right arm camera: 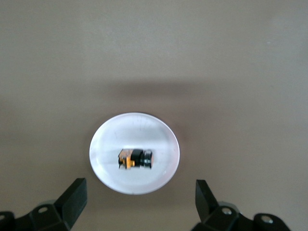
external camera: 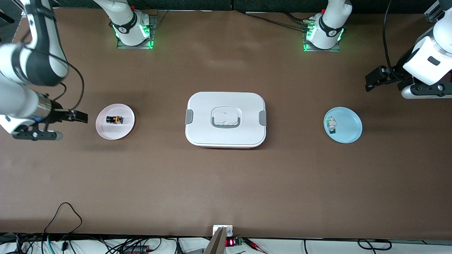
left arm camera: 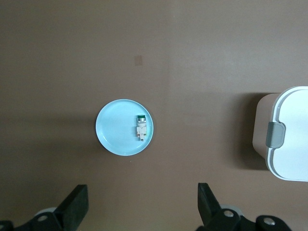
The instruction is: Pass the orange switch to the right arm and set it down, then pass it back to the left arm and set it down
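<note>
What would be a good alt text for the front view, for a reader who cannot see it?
A white box sits mid-table between a pink plate holding the orange switch and a blue plate holding a white-and-green component. The right gripper hangs open beside the pink plate; the left gripper, also open, waits above the table's other end.

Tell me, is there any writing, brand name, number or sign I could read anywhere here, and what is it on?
No text can be read.
Round black badges on the two arm bases: white marks, too small to read.
Small device at the table's edge, nearest the front camera: red lit digits, too blurred to read.
Box, pink plate, blue plate, orange switch, white-and-green component: no lettering visible.
</note>
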`<state>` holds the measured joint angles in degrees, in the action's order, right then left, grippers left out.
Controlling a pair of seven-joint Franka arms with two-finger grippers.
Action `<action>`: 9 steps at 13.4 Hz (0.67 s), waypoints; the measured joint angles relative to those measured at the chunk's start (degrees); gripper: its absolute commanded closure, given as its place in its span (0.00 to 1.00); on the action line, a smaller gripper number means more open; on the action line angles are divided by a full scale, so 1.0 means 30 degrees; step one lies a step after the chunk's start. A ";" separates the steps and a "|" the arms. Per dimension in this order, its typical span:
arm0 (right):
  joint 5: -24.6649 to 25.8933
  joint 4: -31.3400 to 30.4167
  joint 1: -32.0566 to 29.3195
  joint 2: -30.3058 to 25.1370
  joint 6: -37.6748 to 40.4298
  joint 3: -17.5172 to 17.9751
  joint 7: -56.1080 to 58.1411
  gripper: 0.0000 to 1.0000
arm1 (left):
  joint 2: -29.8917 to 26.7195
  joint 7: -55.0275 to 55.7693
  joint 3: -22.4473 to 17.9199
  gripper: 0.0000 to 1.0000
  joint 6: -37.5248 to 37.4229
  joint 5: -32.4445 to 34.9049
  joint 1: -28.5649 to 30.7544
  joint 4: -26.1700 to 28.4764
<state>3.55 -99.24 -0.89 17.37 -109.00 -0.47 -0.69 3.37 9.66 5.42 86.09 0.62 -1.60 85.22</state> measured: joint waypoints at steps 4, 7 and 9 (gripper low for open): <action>-0.0001 -0.0066 0.0018 0.2588 -0.2161 -0.0001 -0.0132 0.00 | 0.0001 -0.0001 0.0000 0.00 0.0000 0.0000 0.0000 0.0001; -0.0005 -0.1002 0.0019 0.2797 -0.3983 -0.0001 -0.0229 0.00 | 0.0001 -0.0002 0.0000 0.00 0.0000 0.0000 0.0000 0.0000; -0.0009 -0.2766 0.0023 0.2725 -0.6370 0.0000 -0.0702 0.00 | 0.0002 -0.0003 0.0000 0.00 0.0000 0.0000 0.0000 0.0001</action>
<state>3.52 -107.54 -0.82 25.55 -128.11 -0.47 -2.79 3.38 9.66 5.42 86.09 0.62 -1.60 85.22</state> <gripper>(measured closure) 0.000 0.000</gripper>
